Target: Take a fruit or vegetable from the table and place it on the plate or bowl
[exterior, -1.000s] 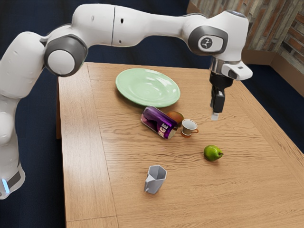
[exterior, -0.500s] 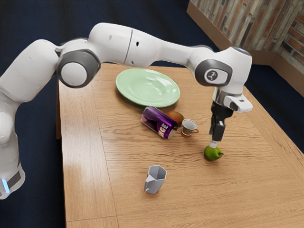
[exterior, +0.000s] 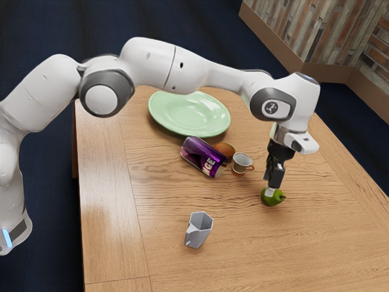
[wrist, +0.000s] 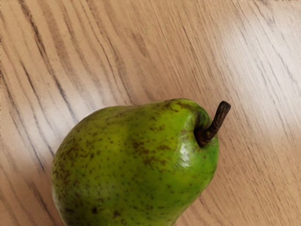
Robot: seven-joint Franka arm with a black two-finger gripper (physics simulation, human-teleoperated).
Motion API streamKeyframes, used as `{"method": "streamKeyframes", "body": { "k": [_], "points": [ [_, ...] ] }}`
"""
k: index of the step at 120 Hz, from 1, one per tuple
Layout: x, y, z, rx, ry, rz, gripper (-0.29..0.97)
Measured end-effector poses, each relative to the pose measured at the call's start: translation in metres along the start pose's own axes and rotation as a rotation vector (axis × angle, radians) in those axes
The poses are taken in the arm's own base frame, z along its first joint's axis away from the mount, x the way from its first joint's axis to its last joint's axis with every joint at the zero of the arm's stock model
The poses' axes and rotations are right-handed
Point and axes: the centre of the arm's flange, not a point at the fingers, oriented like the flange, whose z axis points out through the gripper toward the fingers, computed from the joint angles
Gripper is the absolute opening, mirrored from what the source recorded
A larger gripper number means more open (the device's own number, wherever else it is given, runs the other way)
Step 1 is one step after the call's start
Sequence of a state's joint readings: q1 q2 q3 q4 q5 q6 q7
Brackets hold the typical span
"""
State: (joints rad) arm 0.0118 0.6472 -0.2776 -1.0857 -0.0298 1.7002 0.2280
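Pear (exterior: pixel 273 197) lying on wooden table (exterior: pixel 182 255), near-right of small cup (exterior: pixel 241 163); gripper (exterior: pixel 271 190) directly above, at its top; grip state: cannot tell

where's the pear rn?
On the table, toward the exterior view's right, the pear lies right beneath the gripper. Its nearest neighbour is the small cup, up and to the view's left, apart from it.

We see a green pear (wrist: pixel 136 165) freckled with brown (its stem (wrist: pixel 214 123) is dark brown). The plate (exterior: pixel 189 112) is pale green, the can (exterior: pixel 202 156) purple.
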Motion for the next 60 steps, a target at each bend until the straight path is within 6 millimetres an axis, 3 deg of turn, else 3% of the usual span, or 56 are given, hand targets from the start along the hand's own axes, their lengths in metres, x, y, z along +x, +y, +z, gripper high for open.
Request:
{"method": "streamKeyframes", "body": {
  "k": [60],
  "points": [
    [0.014,-0.017,0.029,0.0,0.052,-0.013,0.66]
  ]
}}
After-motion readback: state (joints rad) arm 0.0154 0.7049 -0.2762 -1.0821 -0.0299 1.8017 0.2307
